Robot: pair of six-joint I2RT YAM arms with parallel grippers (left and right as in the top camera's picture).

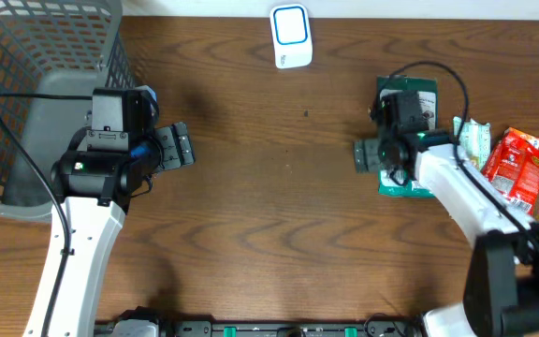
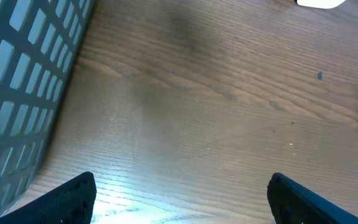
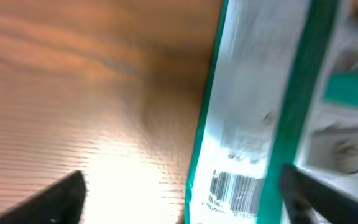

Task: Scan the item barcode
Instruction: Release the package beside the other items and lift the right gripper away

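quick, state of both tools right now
Left tool: open, holding nothing.
Right tool: open, above the green package, not gripping it.

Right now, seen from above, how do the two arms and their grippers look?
The left arm and right arm have white tubular links and black joint housings. The left gripper and right gripper are black with blocky fingers. A thin black cable loops at the right wrist; another trails from the left arm.
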